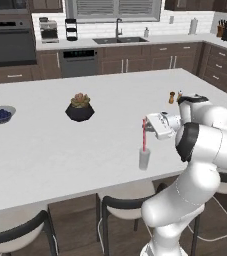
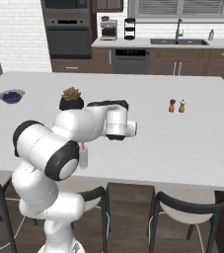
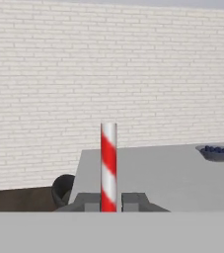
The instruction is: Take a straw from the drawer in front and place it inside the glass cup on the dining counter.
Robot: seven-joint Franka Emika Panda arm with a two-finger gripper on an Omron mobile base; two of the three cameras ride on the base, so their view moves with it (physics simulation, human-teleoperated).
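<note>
A red-and-white striped straw (image 1: 144, 136) stands upright with its lower end inside the small translucent glass cup (image 1: 144, 159) near the front edge of the white dining counter (image 1: 45, 155). My gripper (image 1: 146, 123) reaches in from the right and is shut on the straw's upper part. In the hand view the straw (image 3: 108, 163) rises between my two fingertips, at the gripper (image 3: 109, 202). From the right base view my arm hides at most the cup's left edge, and a bit of pink straw (image 2: 83, 146) shows above it. The drawer is out of view.
A black pot with a succulent (image 1: 79, 107) and a bowl of blueberries (image 1: 0, 114) sit further left on the counter. Salt and pepper shakers (image 1: 175, 96) stand behind my arm. Black-backed chairs (image 1: 125, 202) line the counter's near edge.
</note>
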